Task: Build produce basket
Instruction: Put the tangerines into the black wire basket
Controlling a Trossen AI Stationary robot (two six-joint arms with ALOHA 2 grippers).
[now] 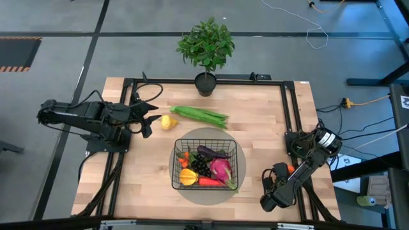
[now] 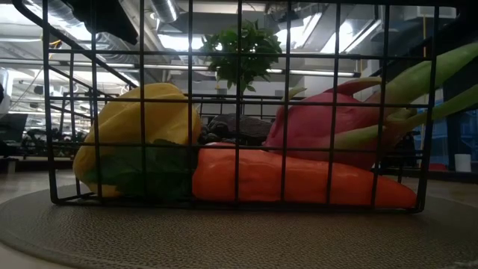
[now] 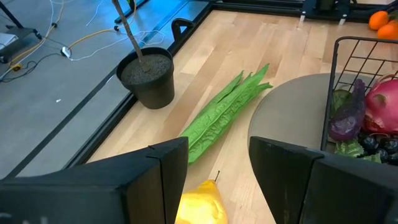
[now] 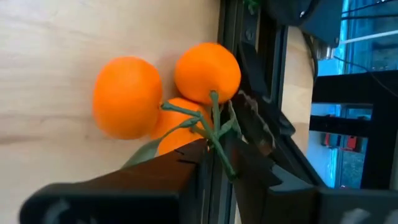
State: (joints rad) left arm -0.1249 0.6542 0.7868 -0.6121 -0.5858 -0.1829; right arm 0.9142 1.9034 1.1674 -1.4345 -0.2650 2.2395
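Bench (image 1: 268, 121) held the basket (image 1: 208, 165) centred on a round mat (image 1: 208, 135), already mostly loaded: yellow bell pepper, red chili, pink radish, eggplant, grapes, all inside the mesh.

Step in hand, my read: collecting the stragglers. 3 lots of produce sat outside the basket: beans (image 1: 199, 115) just beyond the mat's far edge, lemon (image 1: 169, 122) near their left end, oranges (image 4: 168, 93) at the bench's right edge against the frame rail.

Left hand (image 1: 149, 116) was released, fingers spread, well above the bench, short of the lemon, not gripping. Next call: reach down, close on the lemon, lift, carry to the basket.

Right hand (image 4: 214, 158) sat low at the oranges, fingers still open around their green stem (image 4: 217, 134). Next call: close on the stem, lift clear of the rail.

In the way: potted plant (image 1: 206, 45) behind the beans, rail tight against the oranges, basket nearly full so drop space was thin.
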